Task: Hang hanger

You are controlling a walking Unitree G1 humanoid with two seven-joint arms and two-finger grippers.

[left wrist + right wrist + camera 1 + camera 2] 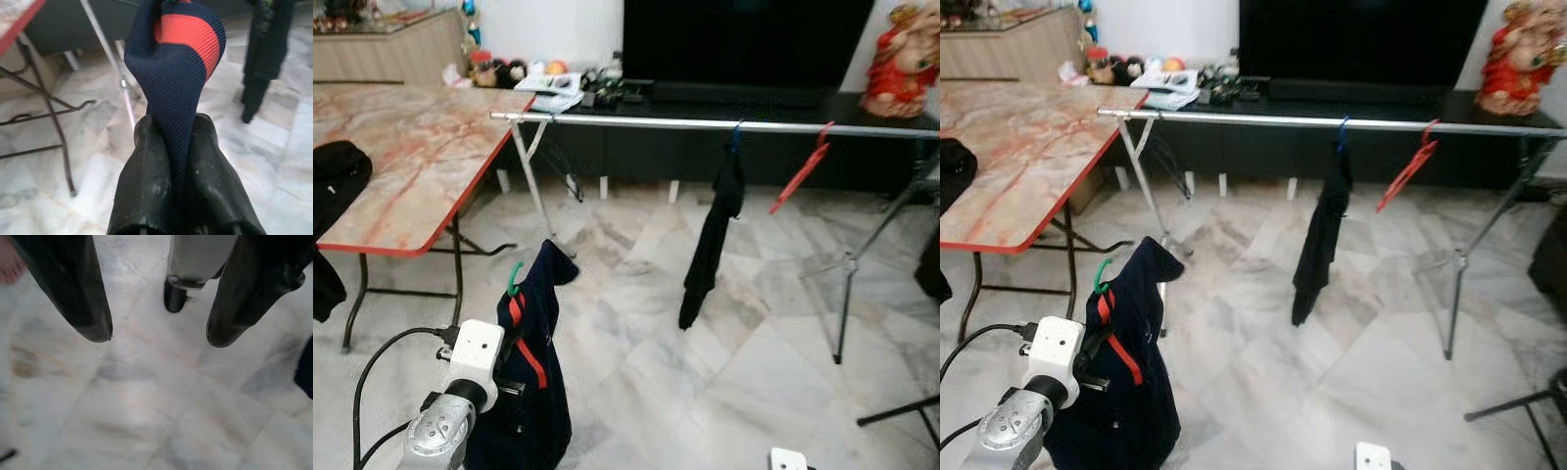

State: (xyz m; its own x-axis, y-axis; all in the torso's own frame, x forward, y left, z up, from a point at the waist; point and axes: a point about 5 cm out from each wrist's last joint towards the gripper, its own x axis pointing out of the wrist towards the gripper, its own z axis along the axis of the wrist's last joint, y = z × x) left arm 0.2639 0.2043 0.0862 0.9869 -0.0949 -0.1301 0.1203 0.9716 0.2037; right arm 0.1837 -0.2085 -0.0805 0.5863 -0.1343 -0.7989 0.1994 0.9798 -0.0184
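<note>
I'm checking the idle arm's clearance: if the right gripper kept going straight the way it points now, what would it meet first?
Most likely the marble floor. The right gripper, fingers open, points down at it with nothing between; how far off is unclear.

The rail (705, 123) has a thin black hanger near its left end, then a bare stretch to the black garment (710, 235) on a blue hook. Just right of that hangs a tilted red hanger (800, 168), with bare rail beyond. The tabletop (401, 157) corner sits close to the rail's left end. Stand legs (536, 186) and a tripod (847, 294) stand on the floor (705, 372) below; between them it is open.
</note>
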